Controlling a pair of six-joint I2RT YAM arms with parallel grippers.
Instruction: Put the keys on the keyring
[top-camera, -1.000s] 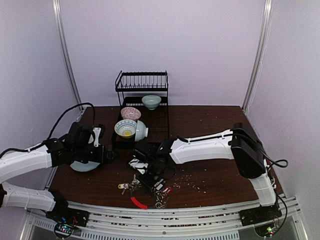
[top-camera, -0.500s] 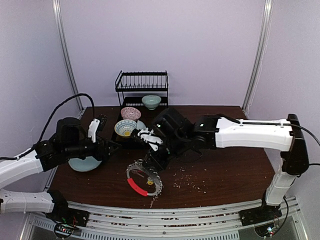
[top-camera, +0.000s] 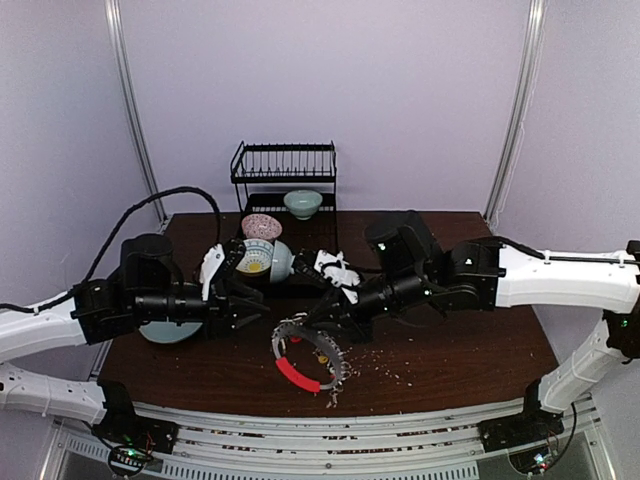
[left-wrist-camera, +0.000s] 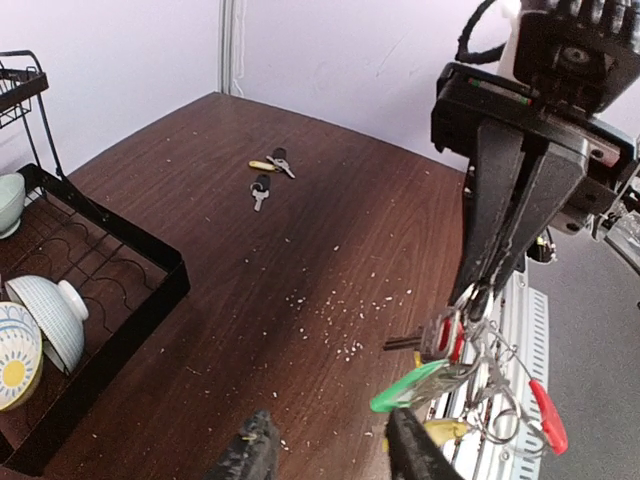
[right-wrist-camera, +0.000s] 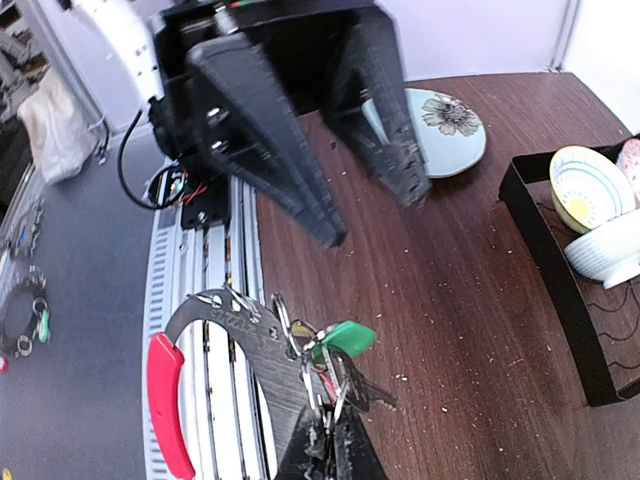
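Observation:
My right gripper (top-camera: 318, 322) is shut on the keyring (top-camera: 305, 360), holding it up above the table's front. The keyring (right-wrist-camera: 225, 330) is a dark metal arc with a red grip (right-wrist-camera: 165, 400), a green tag (right-wrist-camera: 340, 340) and a small bunch of keys. My left gripper (top-camera: 262, 305) sits just left of it with its fingers (right-wrist-camera: 270, 150) apart and nothing between them. In the left wrist view the green tag (left-wrist-camera: 410, 385) hangs close to my left gripper (left-wrist-camera: 330, 450). Three loose keys (left-wrist-camera: 268, 175) lie on the far tabletop.
A black dish rack (top-camera: 285, 215) with bowls stands at the back. A light blue plate (top-camera: 165, 330) lies under my left arm. Pale crumbs (top-camera: 375, 360) are scattered over the brown table. The metal rail edge (top-camera: 300, 420) runs along the front.
The right gripper has lifted the keyring off the table and carried it up and slightly right. The left gripper has swung right towards it, its fingers narrowing.

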